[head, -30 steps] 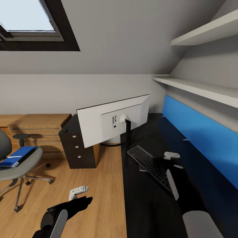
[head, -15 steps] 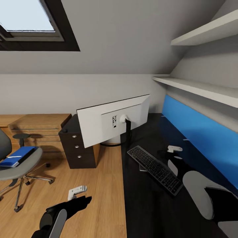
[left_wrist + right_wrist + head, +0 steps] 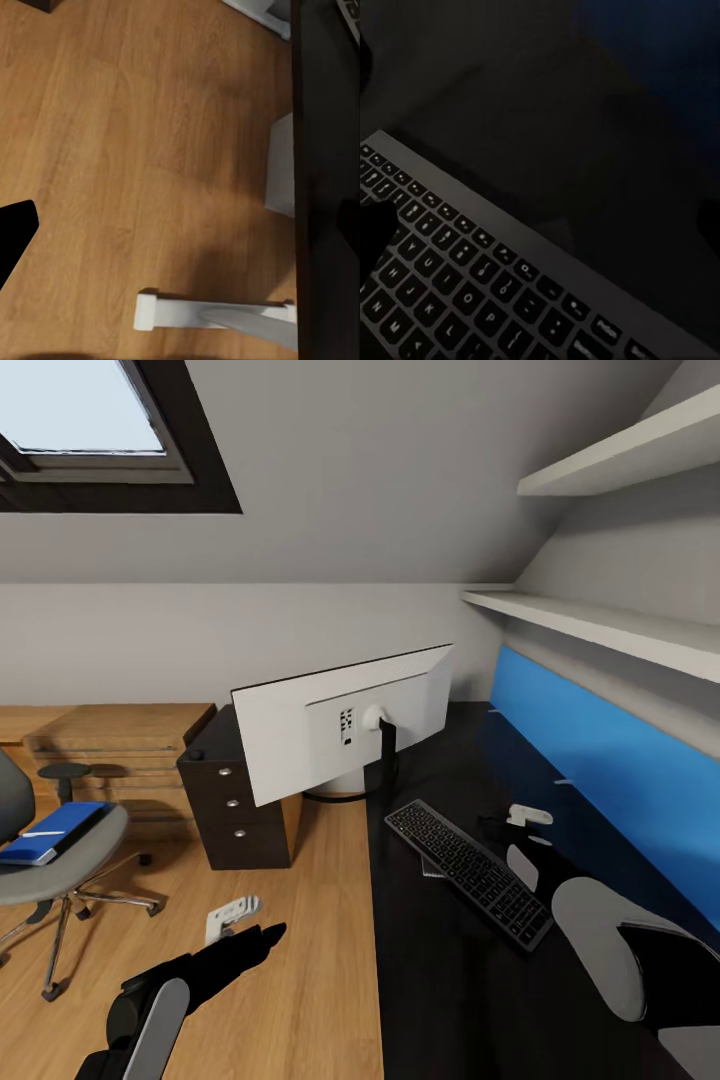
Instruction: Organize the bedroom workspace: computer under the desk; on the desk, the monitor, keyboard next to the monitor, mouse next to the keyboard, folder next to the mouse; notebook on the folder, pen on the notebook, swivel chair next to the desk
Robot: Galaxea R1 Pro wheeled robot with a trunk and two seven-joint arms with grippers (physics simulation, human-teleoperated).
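Wood floor [image 3: 320, 920] lower left stays open; left gripper [image 3: 232, 920] hangs there with jaws apart, empty. Keyboard [image 3: 468, 872] lies near the desk [image 3: 440, 1000] edge; right gripper [image 3: 528, 830] hovers beside it, can't tell its opening.

Swivel chair [image 3: 55, 850] cut by left edge; keyboard [image 3: 487, 285] cropped in right wrist view.

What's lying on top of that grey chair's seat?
A flat blue folder with a white pen on it lies on the swivel chair seat. Whether something thin lies beneath it, or what is inside it, cannot be seen.
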